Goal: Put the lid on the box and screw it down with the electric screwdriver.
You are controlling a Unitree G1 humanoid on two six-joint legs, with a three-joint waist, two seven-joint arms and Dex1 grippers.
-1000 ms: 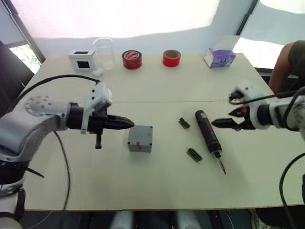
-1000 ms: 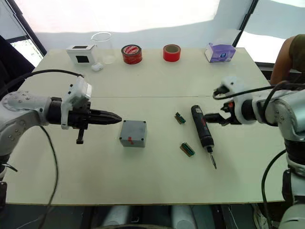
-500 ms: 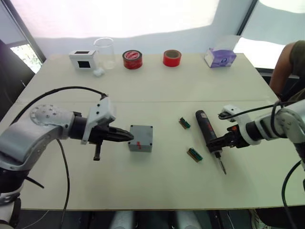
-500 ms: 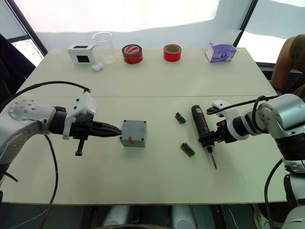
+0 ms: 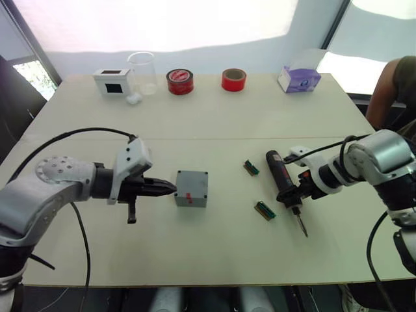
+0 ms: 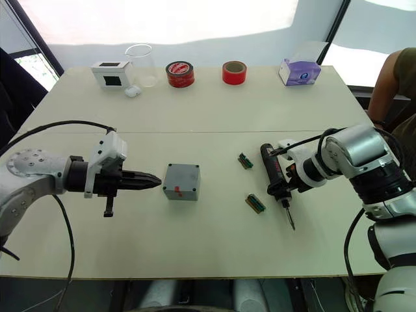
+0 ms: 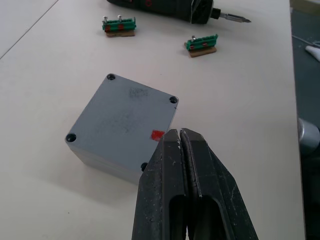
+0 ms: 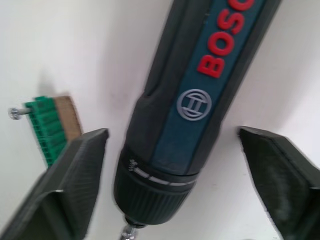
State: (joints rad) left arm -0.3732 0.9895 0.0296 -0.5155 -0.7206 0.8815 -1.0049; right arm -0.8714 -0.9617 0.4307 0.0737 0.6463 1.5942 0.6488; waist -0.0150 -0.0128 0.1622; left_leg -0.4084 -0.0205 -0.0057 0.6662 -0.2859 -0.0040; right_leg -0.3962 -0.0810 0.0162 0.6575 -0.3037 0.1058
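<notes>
so the lid (image 7: 120, 122) was already sitting on the box (image 5: 191, 188) near the table's middle, and the pickup of the electric screwdriver (image 5: 283, 182) was the step in hand. it lay at about 3 o'clock from the box, bit toward the near edge. the right gripper (image 8: 175, 185) was spread wide around its barrel, not clamped yet. the left gripper (image 7: 181, 137) was pinched closed, empty, tips at the box's 9 o'clock side. next move, i'd guess: squeeze, then lift.
</notes>
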